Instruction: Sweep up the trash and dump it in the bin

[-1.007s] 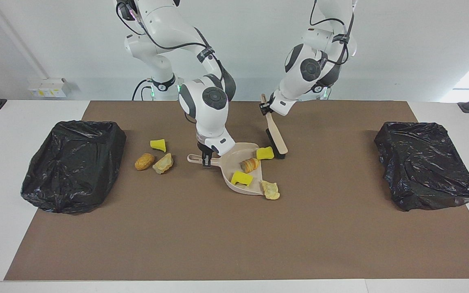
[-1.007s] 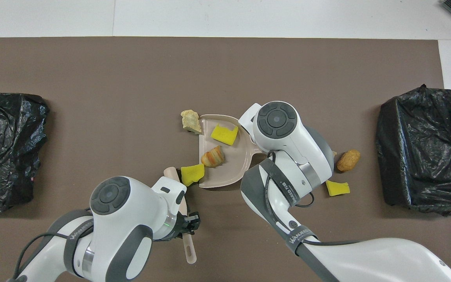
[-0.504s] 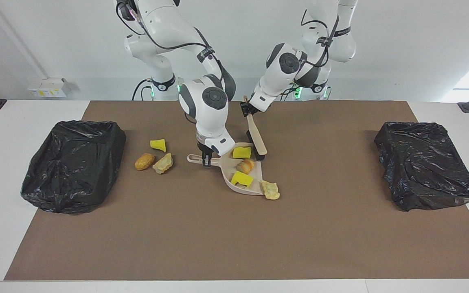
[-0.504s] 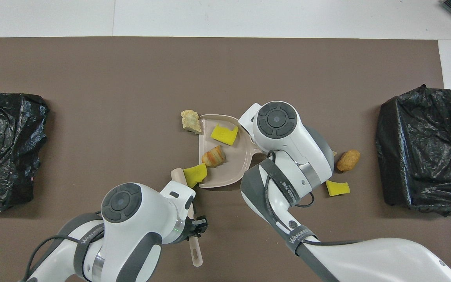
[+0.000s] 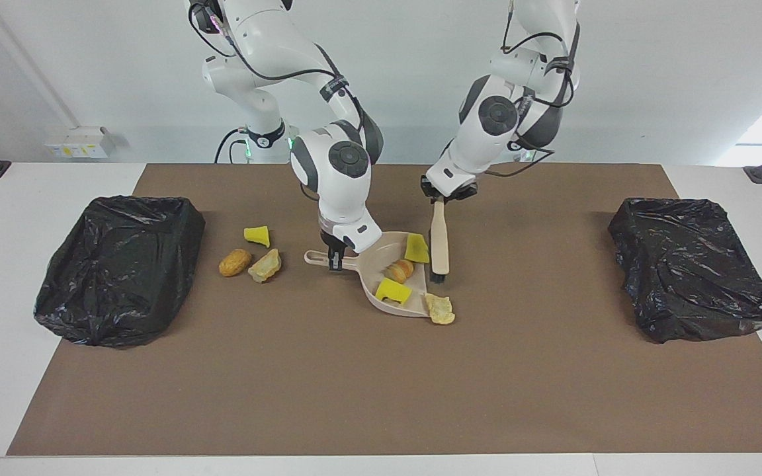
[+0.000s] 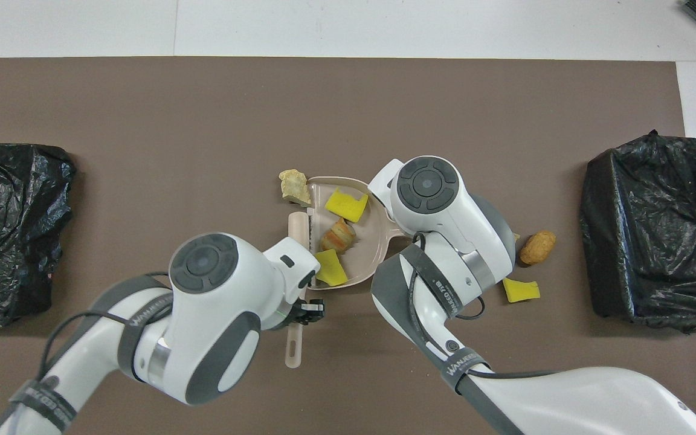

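Note:
The beige dustpan [image 5: 373, 289] [image 6: 367, 256] lies mid-mat, and my right gripper [image 5: 335, 260] is shut on its handle. My left gripper [image 5: 444, 194] [image 6: 307, 309] is shut on the brush [image 5: 440, 243] [image 6: 298, 228], which lies along the pan's open mouth, bristles down. Three bits of trash sit in the pan: a yellow chunk [image 5: 392, 289] [image 6: 346, 205], a croissant lump [image 5: 399, 270] [image 6: 337, 235] and a second yellow chunk [image 5: 416, 249] [image 6: 330, 267]. A pale chunk [image 5: 440, 309] [image 6: 293, 186] rests at the mouth's corner. A yellow bit [image 5: 256, 235], tan lump [image 5: 235, 262] and pale chunk [image 5: 265, 264] lie by the handle.
Two bins lined with black bags [image 6: 662, 229] stand on the brown mat, one at the right arm's end [image 5: 120, 268] and one at the left arm's end [image 5: 692, 268] [image 6: 9, 229]. The right arm hides the dustpan handle in the overhead view.
The left gripper swung the brush against the pan's mouth, pushing the yellow chunk from the mat into the pan. The croissant lump shifted slightly. The right gripper and dustpan stayed put.

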